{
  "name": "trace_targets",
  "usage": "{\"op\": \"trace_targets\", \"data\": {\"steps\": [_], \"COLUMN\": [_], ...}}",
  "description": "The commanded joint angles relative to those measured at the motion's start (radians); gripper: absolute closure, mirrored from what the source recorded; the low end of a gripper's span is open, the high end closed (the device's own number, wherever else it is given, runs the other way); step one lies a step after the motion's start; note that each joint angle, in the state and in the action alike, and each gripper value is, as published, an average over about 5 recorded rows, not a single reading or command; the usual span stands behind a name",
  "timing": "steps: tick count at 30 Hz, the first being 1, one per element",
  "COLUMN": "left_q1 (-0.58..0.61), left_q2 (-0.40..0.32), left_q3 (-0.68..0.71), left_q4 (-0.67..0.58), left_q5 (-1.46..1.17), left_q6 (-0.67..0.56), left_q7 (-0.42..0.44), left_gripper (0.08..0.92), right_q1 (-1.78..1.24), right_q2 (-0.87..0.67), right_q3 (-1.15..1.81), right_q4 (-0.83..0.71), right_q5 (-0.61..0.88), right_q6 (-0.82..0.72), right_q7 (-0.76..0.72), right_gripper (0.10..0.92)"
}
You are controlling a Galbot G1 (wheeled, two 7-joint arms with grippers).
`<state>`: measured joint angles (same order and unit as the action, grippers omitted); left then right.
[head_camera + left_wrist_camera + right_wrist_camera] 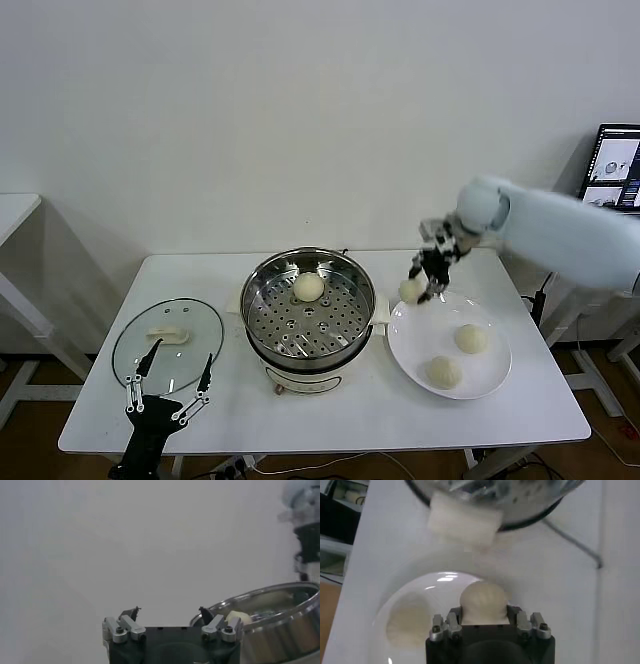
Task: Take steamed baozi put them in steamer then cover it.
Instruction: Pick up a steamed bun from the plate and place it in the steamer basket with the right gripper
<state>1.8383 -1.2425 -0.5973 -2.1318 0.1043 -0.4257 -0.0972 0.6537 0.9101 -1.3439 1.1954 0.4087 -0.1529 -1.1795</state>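
Note:
My right gripper is shut on a cream-white pleated baozi, holding it high by the far-left rim of the white plate. Two more baozi lie on that plate. One baozi sits on the perforated tray at the back of the steel steamer in the middle of the table. The glass cover with its cream handle lies flat on the table's left side. My left gripper hangs open over the front edge of the cover, fingers wide and empty.
The steamer's white side handle points toward the plate, and its cord runs across the tabletop. A monitor stands beyond the table's right end. A second white table is at the far left.

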Motion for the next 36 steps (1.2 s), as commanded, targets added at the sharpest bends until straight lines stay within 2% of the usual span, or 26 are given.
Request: {"op": "trace_targets", "data": {"steps": [1, 8, 16, 26, 36], "left_q1": [-0.007, -0.012, -0.021, -0.025, -0.023], "left_q2": [0.000, 0.001, 0.003, 0.004, 0.002], "left_q3": [0.005, 0.009, 0.015, 0.016, 0.010], "left_q4": [0.000, 0.002, 0.010, 0.017, 0.023], "left_q5": [-0.001, -0.002, -0.006, -0.020, -0.020], "left_q6": [0.003, 0.002, 0.001, 0.000, -0.006], "left_q7": [0.000, -0.002, -0.003, -0.003, -0.004], "left_gripper": [0.177, 0.177, 0.177, 0.177, 0.177], "right_q1": [0.286, 0.221, 0.123, 0.042, 0.007], "right_q2": [0.193, 0.378, 0.523, 0.607, 0.646], "right_q3": [-0.113, -0.169, -0.222, -0.238, -0.243], "right_q4": [0.072, 0.087, 0.026, -0.047, -0.080], "right_q5": [0.189, 0.274, 0.321, 0.307, 0.287], "right_q6": [-0.025, -0.095, -0.138, -0.160, -0.165], "right_q7": [-0.057, 0.038, 0.175, 0.244, 0.248], "right_gripper": [0.406, 0.406, 0.401, 0.405, 0.406]}}
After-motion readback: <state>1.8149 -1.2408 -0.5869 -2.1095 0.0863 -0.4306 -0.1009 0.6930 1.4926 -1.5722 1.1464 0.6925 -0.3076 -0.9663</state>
